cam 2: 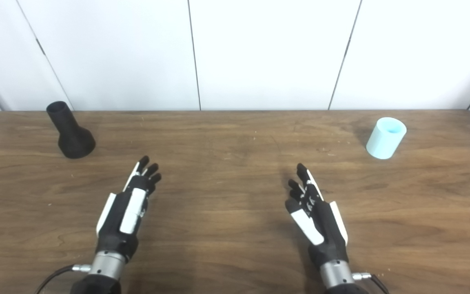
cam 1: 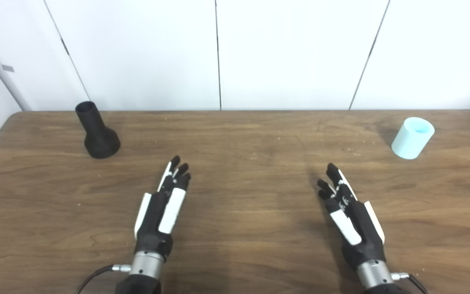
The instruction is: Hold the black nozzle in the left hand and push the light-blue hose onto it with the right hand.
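Wooden brown surface (cam 1: 235,245), walnut-grain, backed by white wall panels (cam 1: 292,53). Nothing of the task is done yet; both parts stand untouched and far from each other.

Matte black funnel-shaped nozzle (cam 1: 97,131): stands at the far left corner of the surface, wide flared base down, narrow tube end up and leaning slightly toward the back edge. Nothing touches it.

Short light-blue cylindrical hose piece (cam 1: 412,137): stands near the far right corner, open end up, tilted a little toward the right edge. Also free of contact.

Left robot hand (cam 1: 162,208): black with white plates, over the near half of the surface left of centre, fingers stretched forward and slightly spread, holding nothing. It is well apart from the nozzle, which lies further back and to the left.

Right robot hand (cam 1: 351,214): same build, over the near half right of centre, fingers extended and apart, empty. The hose sits further back and to the right of it, well apart.

Neither palm rests on the wood, both hover well above; faint shadows lie beside both.

Judgement on progress: starting posture. Everything remains: left hand must reach the nozzle and grasp it, right hand must take the hose, then both parts must be brought together and the hose pushed over the nozzle's narrow end.
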`<control>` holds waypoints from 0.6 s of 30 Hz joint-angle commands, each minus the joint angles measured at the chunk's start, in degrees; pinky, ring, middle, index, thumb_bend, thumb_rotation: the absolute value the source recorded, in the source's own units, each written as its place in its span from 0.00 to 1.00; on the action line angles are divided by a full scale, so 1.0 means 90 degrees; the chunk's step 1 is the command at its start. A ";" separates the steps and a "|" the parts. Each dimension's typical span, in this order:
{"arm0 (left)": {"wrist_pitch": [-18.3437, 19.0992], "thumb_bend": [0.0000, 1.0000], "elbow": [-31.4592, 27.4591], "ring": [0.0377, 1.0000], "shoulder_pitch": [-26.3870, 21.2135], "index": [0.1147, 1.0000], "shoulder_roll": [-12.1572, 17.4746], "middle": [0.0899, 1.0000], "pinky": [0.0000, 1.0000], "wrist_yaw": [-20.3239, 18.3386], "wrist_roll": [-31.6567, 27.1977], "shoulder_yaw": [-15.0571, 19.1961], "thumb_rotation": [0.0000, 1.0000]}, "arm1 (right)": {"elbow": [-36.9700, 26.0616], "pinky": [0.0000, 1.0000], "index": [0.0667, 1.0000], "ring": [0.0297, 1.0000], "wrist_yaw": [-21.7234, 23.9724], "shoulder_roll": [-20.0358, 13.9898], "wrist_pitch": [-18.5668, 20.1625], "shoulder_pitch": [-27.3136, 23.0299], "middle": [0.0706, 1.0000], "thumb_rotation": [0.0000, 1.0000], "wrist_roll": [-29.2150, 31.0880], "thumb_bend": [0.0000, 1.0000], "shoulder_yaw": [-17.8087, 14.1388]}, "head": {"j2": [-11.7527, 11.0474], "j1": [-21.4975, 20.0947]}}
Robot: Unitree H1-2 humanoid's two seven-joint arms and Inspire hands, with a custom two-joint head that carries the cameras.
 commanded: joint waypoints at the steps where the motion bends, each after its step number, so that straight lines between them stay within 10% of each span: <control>1: -0.0374 0.78 0.0041 0.94 0.0133 1.00 -0.0102 0.95 1.00 0.0089 0.0115 -0.0071 0.87 | 0.0068 0.93 0.98 0.94 0.0103 -0.0073 -0.0324 -0.0023 1.00 0.71 0.0130 0.77 -0.0095 | -0.0052 0.0051; 18: -0.1168 0.80 0.0798 0.94 0.0189 1.00 -0.0229 0.95 1.00 0.0491 0.0259 -0.0233 0.88 | 0.0970 0.89 0.98 0.93 0.0434 -0.0228 -0.1297 0.0008 0.99 0.69 0.0489 0.75 -0.0353 | -0.0586 0.0358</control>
